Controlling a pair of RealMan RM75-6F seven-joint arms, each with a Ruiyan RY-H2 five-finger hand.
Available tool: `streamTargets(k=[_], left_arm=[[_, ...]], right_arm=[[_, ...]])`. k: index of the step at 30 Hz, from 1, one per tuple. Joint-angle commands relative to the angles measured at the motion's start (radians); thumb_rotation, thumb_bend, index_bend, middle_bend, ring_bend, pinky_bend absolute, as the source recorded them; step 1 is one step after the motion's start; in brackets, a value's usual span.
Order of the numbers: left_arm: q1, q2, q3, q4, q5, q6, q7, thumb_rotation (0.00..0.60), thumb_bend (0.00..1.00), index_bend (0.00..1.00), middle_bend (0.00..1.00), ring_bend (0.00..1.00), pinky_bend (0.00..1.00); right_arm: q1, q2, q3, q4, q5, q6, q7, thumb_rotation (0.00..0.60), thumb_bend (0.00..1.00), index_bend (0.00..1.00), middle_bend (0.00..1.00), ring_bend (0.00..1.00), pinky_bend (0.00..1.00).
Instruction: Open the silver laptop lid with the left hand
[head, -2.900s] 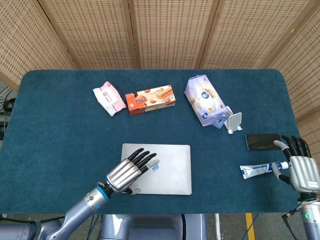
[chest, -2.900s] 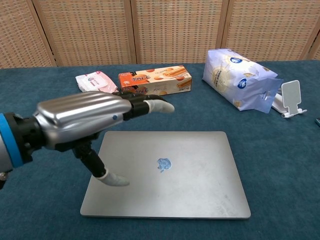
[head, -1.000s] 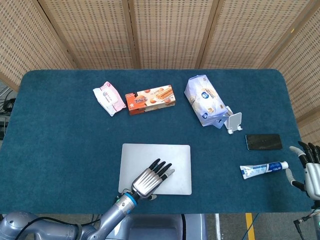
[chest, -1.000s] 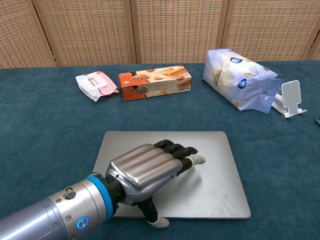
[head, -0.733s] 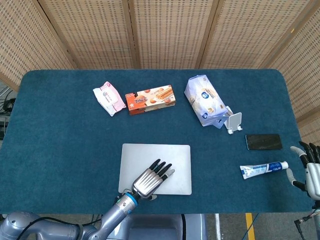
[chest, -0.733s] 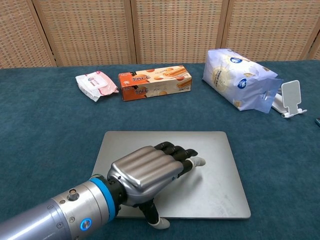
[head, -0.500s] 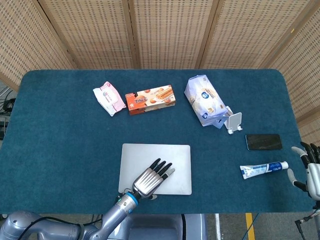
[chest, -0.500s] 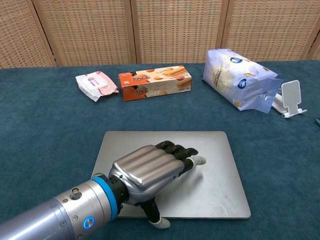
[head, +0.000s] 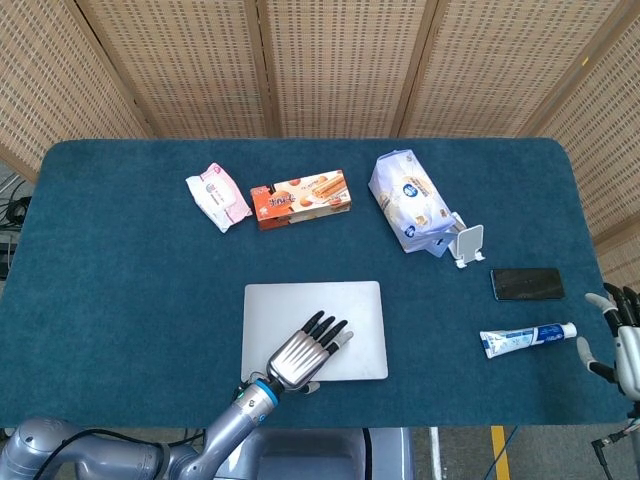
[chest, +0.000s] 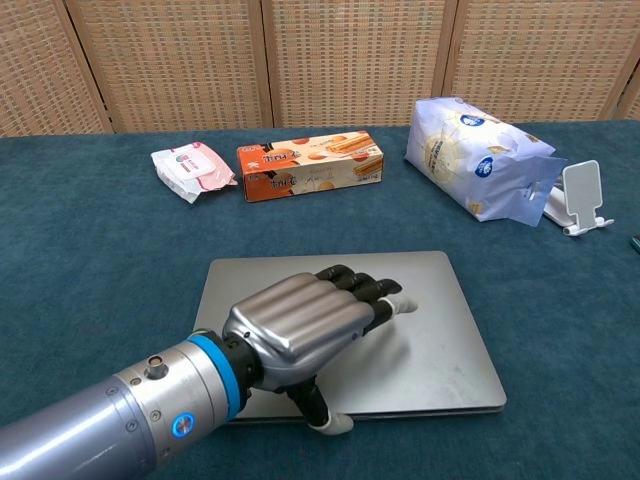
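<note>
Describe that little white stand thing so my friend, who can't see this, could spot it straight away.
Start at the blue-carpeted table and go to its far right part, where a big pale-blue snack bag lies. The white phone stand sits right at that bag's near right end, with a black phone lying flat in front of it, off to the right. It is the only small, upright, plain white plastic piece there.

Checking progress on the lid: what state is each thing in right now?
laptop: front edge just lifted, barely open
left hand: fingers on the lid, thumb under the front edge
right hand: fingers spread, empty
phone: flat, screen dark
toothpaste tube: lying down, capped
biscuit box: closed
</note>
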Motion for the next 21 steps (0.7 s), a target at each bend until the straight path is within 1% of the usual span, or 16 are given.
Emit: streamTargets(k=[1,9,16,21], left_arm=[[-0.001,0.008,0.001,-0.008,0.008,0.007,0.001,0.55,0.41,0.0,0.0,0.0,0.0],[-0.007,0.027,-0.009,-0.017,0.017,0.02,0.001,0.549,0.43,0.0,0.0,0.0,0.0],[-0.015,0.044,-0.018,-0.018,0.059,0.051,0.006,0.55,0.44,0.0,0.0,0.0,0.0],[-0.028,0.067,-0.037,-0.018,0.088,0.066,0.009,0.548,0.44,0.0,0.0,0.0,0.0]], right_arm=[[0.0,0.0,0.0,-0.001,0.0,0.0,-0.001,0.6,0.41,0.22,0.09,0.0,0.02],[-0.003,0.0,0.003,0.0,0.004,0.004,0.001,0.6,0.41,0.22,0.09,0.0,0.02],[-0.005,0.001,0.005,0.0,0.002,0.008,0.003,0.6,0.41,0.22,0.09,0.0,0.02],[0.003,0.001,0.007,-0.002,-0.015,0.011,0.002,0.6,0.41,0.22,0.09,0.0,0.02]])
